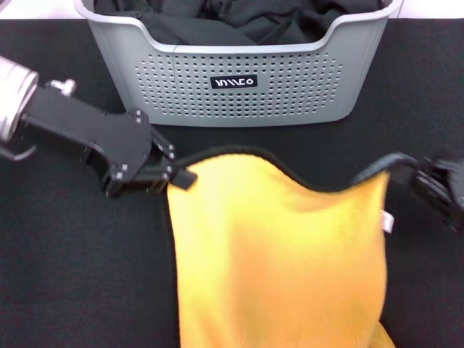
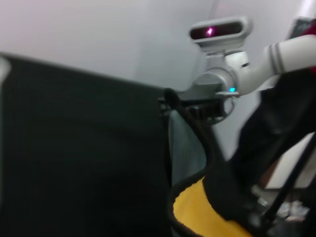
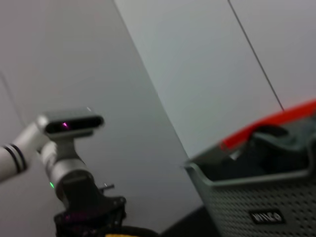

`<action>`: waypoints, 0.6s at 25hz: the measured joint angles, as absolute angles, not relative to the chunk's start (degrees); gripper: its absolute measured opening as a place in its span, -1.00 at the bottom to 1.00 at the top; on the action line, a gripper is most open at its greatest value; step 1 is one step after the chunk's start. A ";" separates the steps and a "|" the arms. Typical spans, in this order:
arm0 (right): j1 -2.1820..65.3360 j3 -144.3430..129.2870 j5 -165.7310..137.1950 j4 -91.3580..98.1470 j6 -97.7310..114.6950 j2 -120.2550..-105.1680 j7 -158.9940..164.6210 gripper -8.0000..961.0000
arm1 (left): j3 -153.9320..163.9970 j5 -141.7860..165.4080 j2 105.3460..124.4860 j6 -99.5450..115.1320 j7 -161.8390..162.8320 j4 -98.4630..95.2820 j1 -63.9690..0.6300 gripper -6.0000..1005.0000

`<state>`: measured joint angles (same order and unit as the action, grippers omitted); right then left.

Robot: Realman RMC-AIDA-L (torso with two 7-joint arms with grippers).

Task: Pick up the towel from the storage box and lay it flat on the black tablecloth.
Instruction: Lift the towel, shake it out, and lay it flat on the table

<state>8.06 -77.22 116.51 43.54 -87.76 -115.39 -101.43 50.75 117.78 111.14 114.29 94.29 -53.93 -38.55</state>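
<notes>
1. the left claw pinches one upper corner of the towel, holding the yellow cloth up over the black tablecloth in front of the storage box.
2. the right claw grips the opposite upper corner, its tips closed on the black edging; the top edge sags between the two.
3. risk: both grips look to be thin pinches on the hem, so a tug apart to take out the sag could pull a corner free and drop the towel in a heap.
4. risk: lowered while slack, the cloth would likely fold or wrinkle on the surface rather than lie flat.
5. the head view alone shows both corners held and the towel clear of the box, where black garments remain.
6. the left wrist view adds the grey reverse; the right wrist view shows the box rim side-on.
</notes>
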 joint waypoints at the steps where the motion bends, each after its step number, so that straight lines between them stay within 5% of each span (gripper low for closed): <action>1: 10.18 -77.14 116.21 41.09 -86.72 -115.19 -101.83 -0.74 | 50.05 119.31 110.90 113.41 94.18 -53.20 -39.34 -0.96; 6: 15.27 -77.71 114.85 38.99 -79.66 -114.76 -101.48 -0.74 | 49.29 121.60 109.42 110.64 95.42 -53.17 -39.47 -0.96; 15: 19.53 -77.47 112.48 35.78 -75.33 -113.98 -100.66 -0.74 | 47.01 123.06 109.59 106.32 96.17 -53.47 -39.19 -0.96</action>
<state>19.53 -77.47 112.48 35.78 -75.33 -113.98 -100.66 47.01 123.06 109.59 106.32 96.17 -53.47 -39.19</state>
